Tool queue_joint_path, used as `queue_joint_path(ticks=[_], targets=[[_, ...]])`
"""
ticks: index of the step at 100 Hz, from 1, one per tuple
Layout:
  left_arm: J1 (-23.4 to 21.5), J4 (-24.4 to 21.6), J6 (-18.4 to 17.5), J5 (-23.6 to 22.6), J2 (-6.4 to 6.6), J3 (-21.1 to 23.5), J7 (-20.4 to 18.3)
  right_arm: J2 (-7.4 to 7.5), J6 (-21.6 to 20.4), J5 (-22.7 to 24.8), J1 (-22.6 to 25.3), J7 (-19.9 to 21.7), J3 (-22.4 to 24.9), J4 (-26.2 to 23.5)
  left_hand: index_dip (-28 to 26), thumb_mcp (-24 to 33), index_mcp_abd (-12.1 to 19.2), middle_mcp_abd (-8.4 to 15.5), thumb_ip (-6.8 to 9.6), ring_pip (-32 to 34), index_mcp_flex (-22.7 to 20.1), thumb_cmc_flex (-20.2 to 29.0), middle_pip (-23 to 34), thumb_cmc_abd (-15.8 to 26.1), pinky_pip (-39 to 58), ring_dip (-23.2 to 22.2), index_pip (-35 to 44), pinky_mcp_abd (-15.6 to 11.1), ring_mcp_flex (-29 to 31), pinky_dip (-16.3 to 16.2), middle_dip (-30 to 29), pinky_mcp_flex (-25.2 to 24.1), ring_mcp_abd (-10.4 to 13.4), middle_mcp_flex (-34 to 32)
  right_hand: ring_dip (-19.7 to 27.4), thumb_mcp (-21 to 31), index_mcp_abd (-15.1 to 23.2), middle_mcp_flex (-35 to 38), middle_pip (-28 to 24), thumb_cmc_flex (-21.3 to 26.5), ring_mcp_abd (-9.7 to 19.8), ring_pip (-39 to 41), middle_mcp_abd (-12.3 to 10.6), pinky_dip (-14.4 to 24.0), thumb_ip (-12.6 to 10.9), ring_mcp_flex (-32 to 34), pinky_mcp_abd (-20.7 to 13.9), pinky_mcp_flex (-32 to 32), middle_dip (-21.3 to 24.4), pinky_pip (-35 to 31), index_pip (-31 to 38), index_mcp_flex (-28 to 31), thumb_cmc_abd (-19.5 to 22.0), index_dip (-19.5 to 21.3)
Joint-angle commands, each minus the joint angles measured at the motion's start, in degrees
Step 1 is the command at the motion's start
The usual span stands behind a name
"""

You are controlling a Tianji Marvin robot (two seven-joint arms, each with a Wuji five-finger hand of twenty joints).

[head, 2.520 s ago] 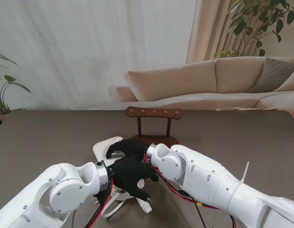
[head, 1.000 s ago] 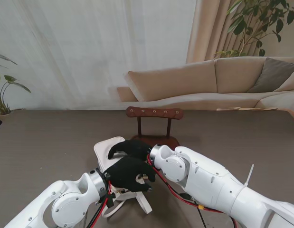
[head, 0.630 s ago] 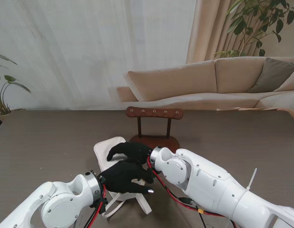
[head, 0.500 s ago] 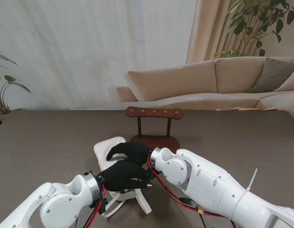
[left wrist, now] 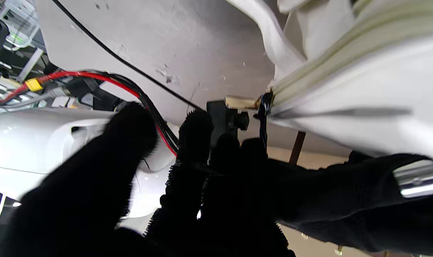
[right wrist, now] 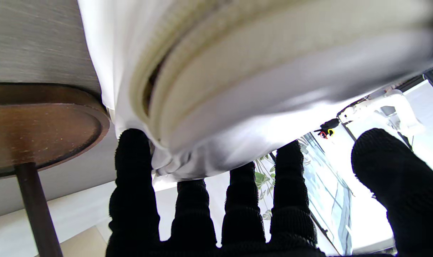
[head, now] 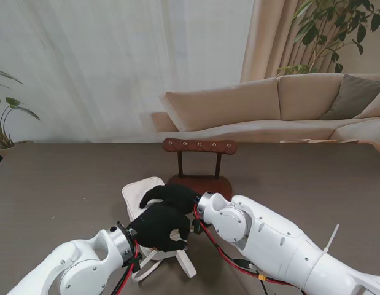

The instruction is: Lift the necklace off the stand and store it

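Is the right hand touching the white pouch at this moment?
Touching. The right wrist view shows it: one finger of the right hand presses against the white pouch's edge with no gap; the other fingertips sit right beneath its underside.

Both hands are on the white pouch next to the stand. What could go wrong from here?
1. The left hand and right hand overlap above the white zipper pouch; fingers may collide or snag the red cable at the right wrist.
2. The brown wooden stand is just beyond the pouch; a tug could knock it.
3. No necklace is visible in any view, so whether it is inside cannot be told; closing now may trap or drop it.
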State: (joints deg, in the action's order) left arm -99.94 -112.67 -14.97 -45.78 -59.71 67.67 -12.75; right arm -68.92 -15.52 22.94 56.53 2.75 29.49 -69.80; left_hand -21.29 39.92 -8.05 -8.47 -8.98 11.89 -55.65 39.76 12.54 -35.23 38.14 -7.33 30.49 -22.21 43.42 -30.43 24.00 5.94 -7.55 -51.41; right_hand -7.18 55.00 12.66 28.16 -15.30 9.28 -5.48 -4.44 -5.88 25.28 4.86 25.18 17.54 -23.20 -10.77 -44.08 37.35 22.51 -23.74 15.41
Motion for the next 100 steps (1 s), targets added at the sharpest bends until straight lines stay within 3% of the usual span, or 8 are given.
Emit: queue_joint_path(ticks=[1,10,17,31,63,67,82,100], targets=[[-0.46,-1.38,1.03,1.36,0.71,2.04,-3.64,1.05,-0.20,0.55,2.24,2.58,-1.35,0.33,-0.86,0.98,9.76,-4.08,0.72,-9.59,0.80,-7.94,-4.47,2.07,-3.83,2.10,-8.20,44.26,-11.71,0.57,-2.96,-2.74,-8.94,5.48,-5.22,-2.52,1.40,3.51,-6.51,-3.14,-7.16,15.25,3.34,1.95,0.40,9.18,-2.10,12.54,-3.00,0.20,-0.55,-0.70,-0.43,0.57],[-1.57,-3.54,2.19,2.58,1.18,3.42,-7.28,1.22,0.08,0.70,2.18,2.96,-1.23,-0.41,0.93,-12.62,9.42,-3.14,2.19,-10.14,5.06,-11.05,-5.39,12.45,-11.20,2.49,-15.55,44.12,-14.82,-0.54,-4.53,-2.66,-8.79,8.21,-5.22,-2.73,1.42,3.44,-6.43,-3.24,-7.70,15.24,3.38,2.06,0.44,9.17,-1.75,12.46,-2.96,0.35,-0.65,-0.72,-0.37,0.52],[-2.48,-4.82,4.16,2.93,1.21,3.98,-8.02,1.30,0.33,0.70,2.29,3.09,-1.03,-0.89,3.50,-36.21,6.11,-1.99,6.27,-9.87,8.97,-3.03,-4.90,26.95,-13.66,2.34,-18.69,43.53,-13.93,-4.08,-4.53,-1.03,-8.61,6.96,-5.20,-2.90,1.40,3.38,-6.40,-3.29,-7.79,15.20,3.41,2.11,0.43,9.10,-1.49,12.45,-2.96,0.50,-0.72,-0.76,-0.21,0.51],[-3.53,-5.74,7.04,4.18,0.78,4.42,-6.81,1.63,0.18,1.01,2.98,2.95,-0.09,-1.62,3.97,-40.00,0.90,-2.03,5.80,-8.52,9.11,10.75,-3.78,36.88,-9.47,1.66,-18.86,44.56,-6.50,-5.40,-5.05,3.07,-9.67,-0.61,-5.17,-3.31,1.51,3.31,-6.38,-3.53,-8.37,15.12,3.43,2.22,0.37,9.02,-0.94,12.24,-2.95,0.81,-0.81,-0.83,0.14,0.50],[-4.41,-5.36,5.32,1.79,0.06,5.99,-2.10,3.15,0.24,0.22,6.37,4.43,4.75,-5.22,-0.81,-40.51,1.08,-3.04,5.98,-4.04,5.49,26.31,-3.24,29.17,15.12,-0.16,-13.20,49.10,9.81,-1.37,-5.95,11.92,-8.59,-0.36,-4.85,-4.67,1.79,3.31,-5.88,-4.67,-8.82,14.71,4.24,2.46,-0.09,8.79,-0.20,12.43,-2.69,1.65,-1.35,-1.05,2.00,0.39],[-4.57,-5.72,4.99,0.62,0.17,6.42,-2.59,3.32,0.31,0.08,6.85,4.61,5.39,-5.77,-0.96,-40.11,3.11,-3.56,6.62,-3.82,4.02,24.43,-3.58,26.98,16.80,-0.24,-11.53,48.82,10.50,-0.82,-5.87,12.23,-8.36,1.27,-4.81,-4.86,1.88,3.32,-5.72,-4.80,-9.06,14.63,4.38,2.51,-0.11,8.68,-0.14,12.38,-2.61,1.70,-1.42,-1.08,2.11,0.39],[-4.95,-6.62,3.84,-2.26,0.46,7.58,-3.90,3.81,0.29,0.00,8.15,5.09,7.10,-7.27,0.12,-7.80,3.52,-4.83,3.57,-2.76,3.52,-2.67,-2.69,17.74,20.39,-0.53,-14.01,48.41,13.30,0.45,-3.87,12.71,-7.19,1.82,-4.69,-5.69,1.97,3.52,-5.20,-5.04,-9.54,14.47,4.77,2.65,-0.17,8.66,0.44,12.42,-2.35,2.07,-1.67,-0.97,2.26,0.35],[-5.64,-8.07,3.57,-5.04,0.92,8.97,-7.04,3.78,0.31,-0.37,8.05,5.30,7.15,-7.14,1.97,-9.69,-0.48,-5.96,3.47,-5.65,6.74,-8.76,-3.25,15.24,14.84,0.30,-17.18,46.95,5.23,1.37,-3.68,7.56,-8.20,1.29,-4.49,-6.97,2.12,3.51,-4.48,-5.01,-9.54,14.23,5.01,2.87,-0.34,8.56,0.62,12.32,-2.03,2.57,-2.32,-1.12,2.49,0.25]])
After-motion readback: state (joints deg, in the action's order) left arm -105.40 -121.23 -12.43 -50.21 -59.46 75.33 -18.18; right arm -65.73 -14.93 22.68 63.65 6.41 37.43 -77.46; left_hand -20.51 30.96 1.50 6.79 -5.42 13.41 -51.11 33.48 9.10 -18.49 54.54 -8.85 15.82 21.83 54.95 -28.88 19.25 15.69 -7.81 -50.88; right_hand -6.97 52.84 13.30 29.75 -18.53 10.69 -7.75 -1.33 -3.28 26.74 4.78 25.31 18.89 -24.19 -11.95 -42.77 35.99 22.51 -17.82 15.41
